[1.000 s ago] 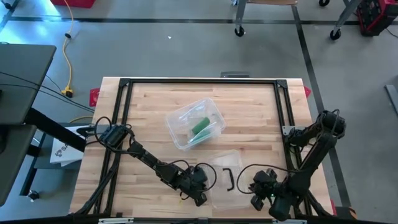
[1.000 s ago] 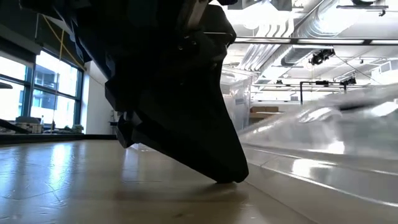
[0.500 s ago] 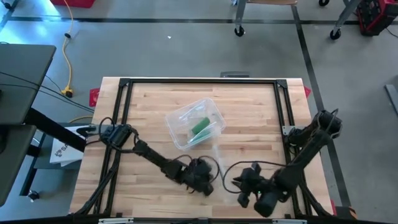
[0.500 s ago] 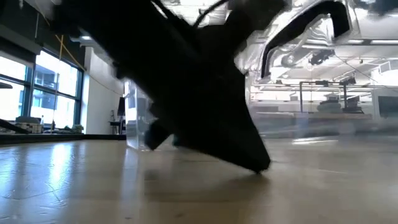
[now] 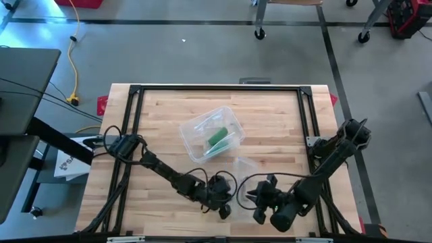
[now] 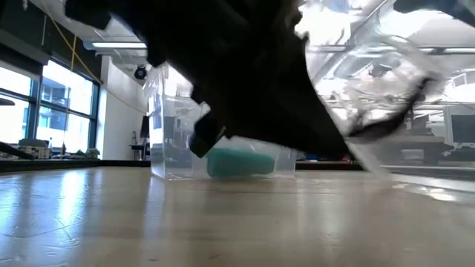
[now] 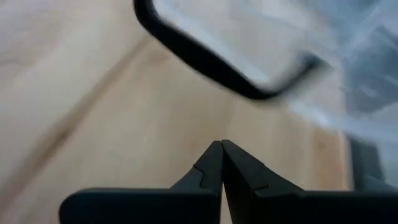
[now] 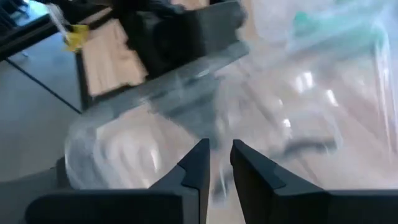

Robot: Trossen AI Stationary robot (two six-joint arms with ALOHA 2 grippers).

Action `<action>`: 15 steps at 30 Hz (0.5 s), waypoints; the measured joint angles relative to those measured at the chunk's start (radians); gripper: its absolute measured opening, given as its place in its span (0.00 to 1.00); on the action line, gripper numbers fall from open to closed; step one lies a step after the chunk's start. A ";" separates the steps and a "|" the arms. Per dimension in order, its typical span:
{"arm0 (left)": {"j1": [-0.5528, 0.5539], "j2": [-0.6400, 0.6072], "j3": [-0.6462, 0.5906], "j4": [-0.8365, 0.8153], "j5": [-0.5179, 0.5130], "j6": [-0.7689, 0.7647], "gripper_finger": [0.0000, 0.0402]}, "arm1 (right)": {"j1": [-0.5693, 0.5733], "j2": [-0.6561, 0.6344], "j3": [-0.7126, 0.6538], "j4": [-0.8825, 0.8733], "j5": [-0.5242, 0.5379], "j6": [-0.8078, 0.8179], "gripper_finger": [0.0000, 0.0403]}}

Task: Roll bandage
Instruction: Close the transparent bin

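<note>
A clear box stands mid-table with the green bandage roll lying inside it; the low view shows the roll on the box floor. Nearer the front edge is the box's clear lid with a black handle, and my right gripper is part open at it. At the lid's left edge, my left gripper is shut on it; its closed fingertips hover over bare wood, short of the black handle. My left gripper pinches the clear lid at its left edge between the two fingers, coming slanting down from the table's left. The lid sits tilted in the hold, its held side raised; whether its low edge still rests on the wood I cannot tell.
A black metal frame runs along the table's far, left and right sides. Bare wood lies on the left half and at the far right.
My right gripper has gone toward the table's left edge and up, rolling as it went, and my left gripper has lifted the clear lid. The lid, which lay flat near the front edge, now stands tipped with one side raised.
</note>
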 joint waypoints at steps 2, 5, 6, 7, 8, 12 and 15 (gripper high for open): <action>-0.006 -0.014 0.000 -0.002 0.008 0.001 0.00 | 0.011 -0.001 0.000 -0.021 0.015 0.005 0.15; -0.008 -0.038 0.000 -0.001 0.004 0.007 0.00 | 0.030 -0.003 0.000 -0.024 0.030 0.015 0.15; -0.008 -0.043 0.000 0.010 0.003 0.014 0.00 | 0.036 -0.003 0.000 -0.028 0.030 0.023 0.15; -0.008 -0.051 0.000 0.013 0.002 0.025 0.00 | 0.042 -0.003 0.000 -0.031 0.029 0.024 0.15; -0.008 -0.055 0.000 0.017 -0.002 0.036 0.00 | 0.049 -0.003 0.000 -0.034 0.028 0.025 0.15; -0.008 -0.057 0.001 0.070 -0.001 0.069 0.00 | 0.074 -0.003 0.000 -0.053 0.010 0.024 0.15; -0.007 -0.057 0.001 0.070 0.001 0.071 0.00 | 0.097 -0.003 0.000 -0.066 -0.051 -0.003 0.15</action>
